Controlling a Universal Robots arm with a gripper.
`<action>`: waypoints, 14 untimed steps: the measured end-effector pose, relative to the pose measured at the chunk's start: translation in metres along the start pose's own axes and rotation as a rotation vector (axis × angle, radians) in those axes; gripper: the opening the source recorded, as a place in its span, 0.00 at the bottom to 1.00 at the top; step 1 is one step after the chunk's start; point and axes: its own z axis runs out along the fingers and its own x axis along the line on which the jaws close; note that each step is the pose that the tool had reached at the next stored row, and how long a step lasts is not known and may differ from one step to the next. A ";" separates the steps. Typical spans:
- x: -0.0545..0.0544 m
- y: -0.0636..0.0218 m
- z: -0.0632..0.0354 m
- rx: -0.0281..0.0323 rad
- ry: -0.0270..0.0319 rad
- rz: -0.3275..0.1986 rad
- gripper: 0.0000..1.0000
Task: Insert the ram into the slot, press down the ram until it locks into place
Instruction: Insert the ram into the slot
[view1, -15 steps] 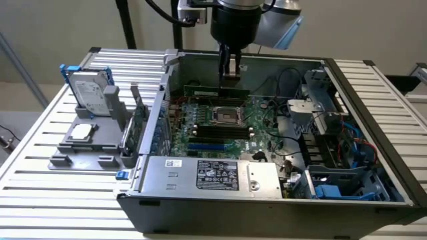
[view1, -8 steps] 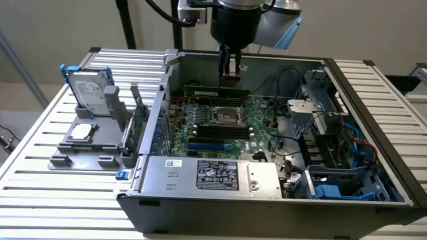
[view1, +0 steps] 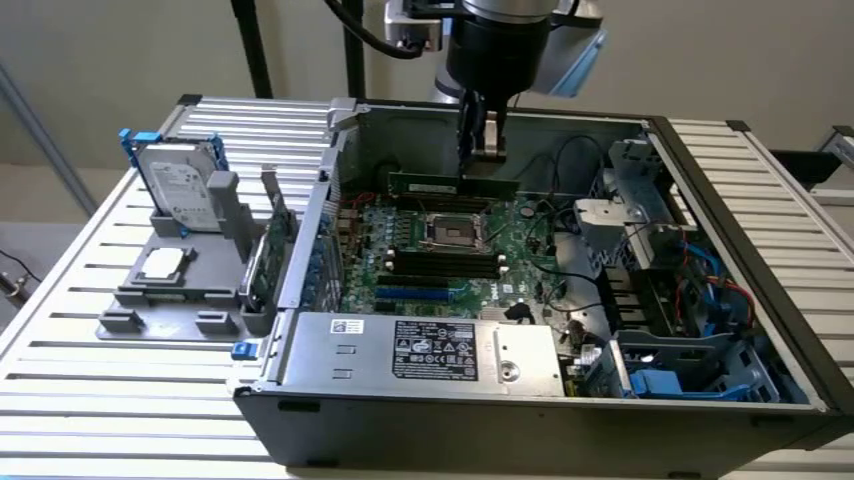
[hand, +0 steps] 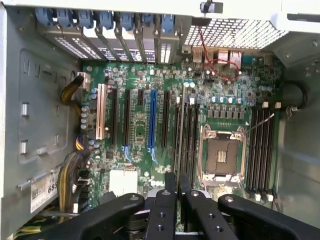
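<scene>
My gripper (view1: 481, 160) is shut on the ram (view1: 451, 185), a long thin green stick. It holds the stick level above the motherboard (view1: 521, 265) inside the open computer case (view1: 534, 425), over the area behind the CPU socket (view1: 451, 232). In the wrist view the fingers (hand: 162, 210) pinch the ram (hand: 180, 130), seen edge-on as a thin strip. That strip runs along the black memory slots (hand: 187, 135) beside the socket (hand: 221, 155). A second bank of black slots (hand: 262, 150) lies on the socket's other side. Contact between ram and slot cannot be told.
A grey holder (view1: 160, 290) at the exterior view's left carries a hard drive (view1: 180, 190) and a larger green expansion card (view1: 274, 250). The power supply (view1: 427, 350) sits along the case side nearest the exterior camera. A drive cage (view1: 654, 230) and cables (view1: 707, 290) crowd the exterior view's right.
</scene>
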 end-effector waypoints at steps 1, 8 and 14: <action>-0.002 -0.0028 0.0002 0.0000 0.0001 0.000 0.13; -0.013 -0.0090 0.0014 0.0000 0.0007 0.000 0.13; -0.015 -0.0100 0.0024 -0.0002 0.0074 0.000 0.13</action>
